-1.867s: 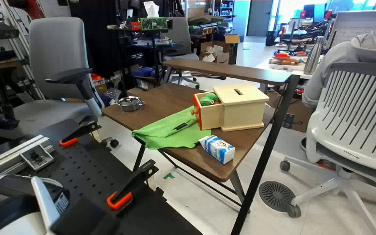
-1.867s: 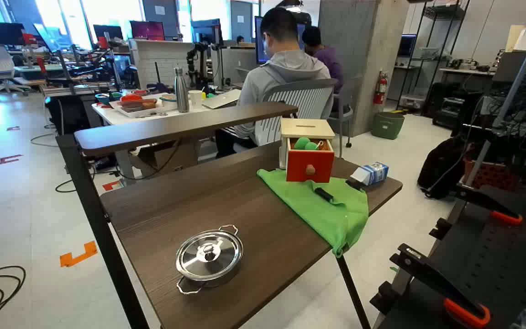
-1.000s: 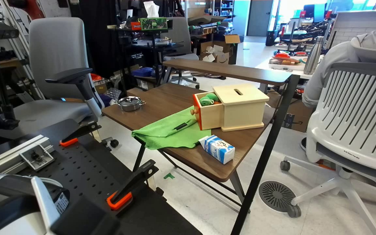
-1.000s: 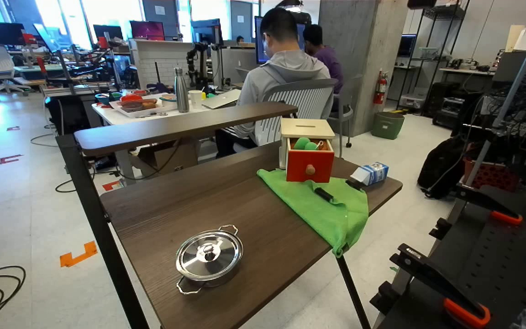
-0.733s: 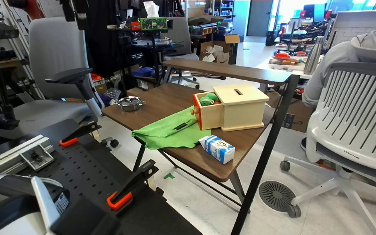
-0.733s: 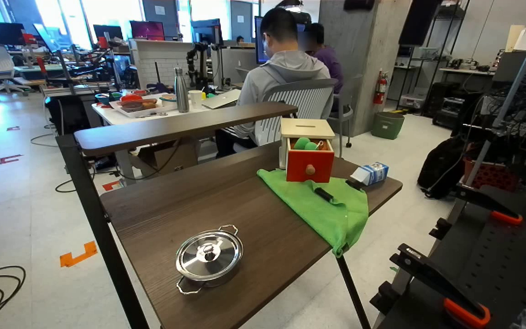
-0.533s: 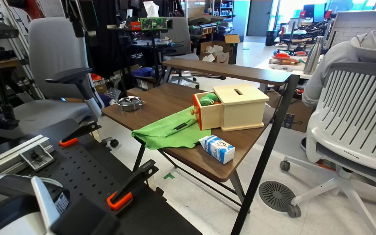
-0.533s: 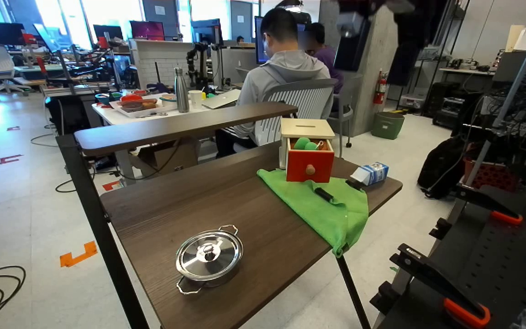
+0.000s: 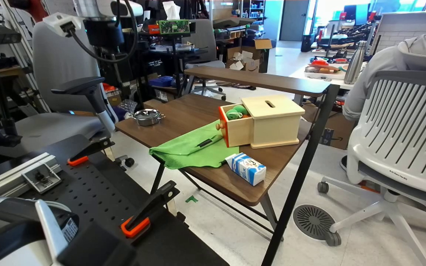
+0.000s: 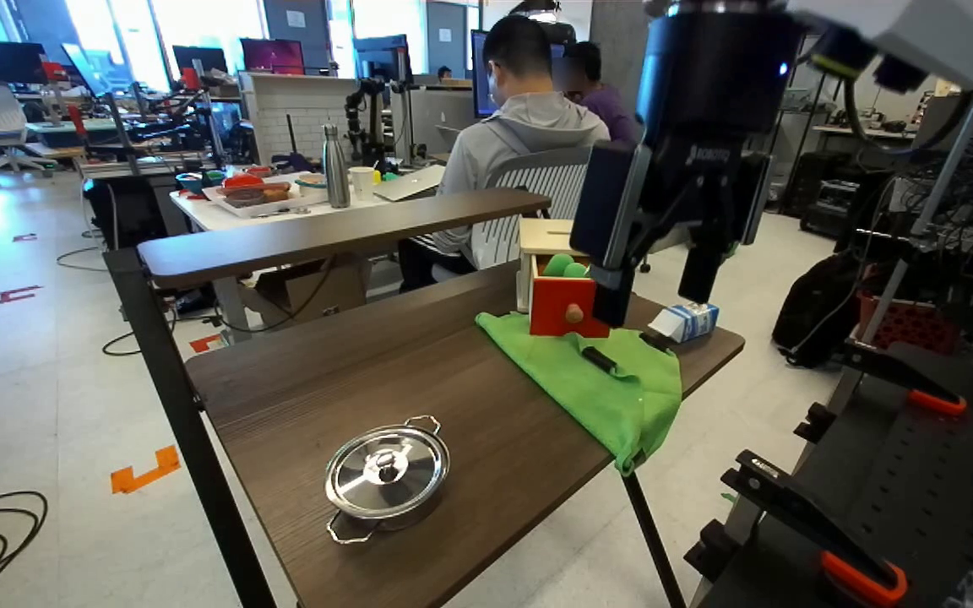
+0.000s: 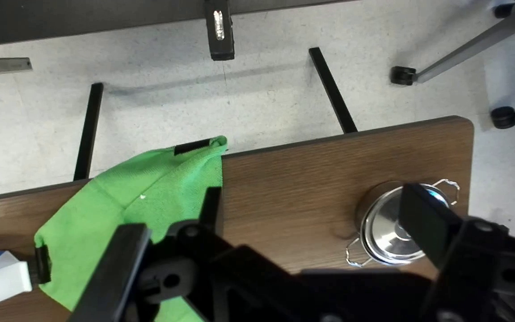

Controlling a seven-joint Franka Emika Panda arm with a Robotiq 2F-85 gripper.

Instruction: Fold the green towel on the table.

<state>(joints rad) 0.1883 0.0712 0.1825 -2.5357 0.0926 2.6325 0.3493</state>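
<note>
Potentially, tugging the rumpled green cloth towel (image 10: pixel 575 384) could shift the red-fronted wooden drawer (image 10: pixel 556 306) overhanging it; the black two-fingered gripper (image 10: pixel 655 295) is spread wide, holding nothing.

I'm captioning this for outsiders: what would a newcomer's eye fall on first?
Probably the bright green cloth towel, overhanging the edge of the brown wooden table. Next, the pale wooden box on that table, its red-fronted drawer pulled open. Then the open black robot hand in mid-air, and the shiny lidded steel pot toward the table end away from the box.
</note>
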